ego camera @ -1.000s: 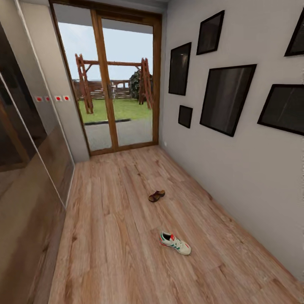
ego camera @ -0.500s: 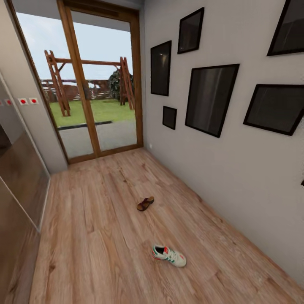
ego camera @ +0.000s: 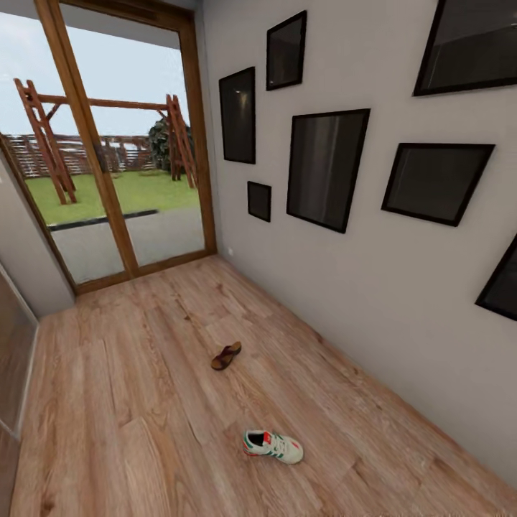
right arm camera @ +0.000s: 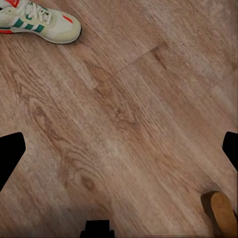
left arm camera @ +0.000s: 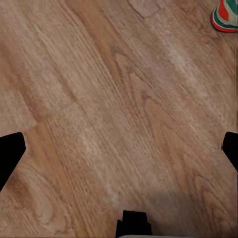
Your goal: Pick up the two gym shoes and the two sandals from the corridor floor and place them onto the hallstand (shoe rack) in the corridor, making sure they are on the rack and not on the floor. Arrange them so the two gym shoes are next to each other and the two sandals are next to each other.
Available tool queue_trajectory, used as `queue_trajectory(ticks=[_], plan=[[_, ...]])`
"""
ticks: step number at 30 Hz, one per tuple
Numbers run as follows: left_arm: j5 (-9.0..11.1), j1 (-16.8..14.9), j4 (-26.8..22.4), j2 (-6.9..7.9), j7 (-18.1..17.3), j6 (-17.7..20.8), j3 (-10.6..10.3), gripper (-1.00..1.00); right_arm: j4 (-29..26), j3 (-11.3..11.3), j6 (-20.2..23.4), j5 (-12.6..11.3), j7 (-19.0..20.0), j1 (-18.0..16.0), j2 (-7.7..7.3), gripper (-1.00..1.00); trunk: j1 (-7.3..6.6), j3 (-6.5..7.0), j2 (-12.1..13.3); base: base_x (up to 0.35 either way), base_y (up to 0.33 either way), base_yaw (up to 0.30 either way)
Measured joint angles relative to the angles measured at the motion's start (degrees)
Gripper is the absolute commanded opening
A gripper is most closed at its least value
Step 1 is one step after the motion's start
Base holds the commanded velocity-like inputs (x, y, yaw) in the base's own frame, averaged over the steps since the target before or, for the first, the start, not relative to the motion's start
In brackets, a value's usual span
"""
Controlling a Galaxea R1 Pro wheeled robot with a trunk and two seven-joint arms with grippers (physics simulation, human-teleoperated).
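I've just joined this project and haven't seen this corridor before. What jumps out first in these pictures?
A white sneaker with green stripes lies alone on the wood floor, nearest the camera in the head view. Farther down the corridor a single brown sandal lies apart from it. Beyond them a wood-framed glass door looks onto a lawn, and black frames cover the wall at the head view's right.

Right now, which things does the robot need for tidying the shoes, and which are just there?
Needed:
- sneaker
- sandal
- wooden floor they lie on

Just there:
- black picture frames on the wall
- glass door
- garden swing frame outside
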Motion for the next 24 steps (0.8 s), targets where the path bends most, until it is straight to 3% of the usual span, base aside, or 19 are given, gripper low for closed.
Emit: queue_trajectory(ticks=[24], plan=[[-0.1, 0.0, 0.0, -0.04, 0.0, 0.0, -0.2, 1.0, 0.0, 0.0, 0.0, 0.0, 0.0, 0.0, 0.0, 1.0, 0.0, 0.0, 0.0, 0.001, 0.0, -0.268]])
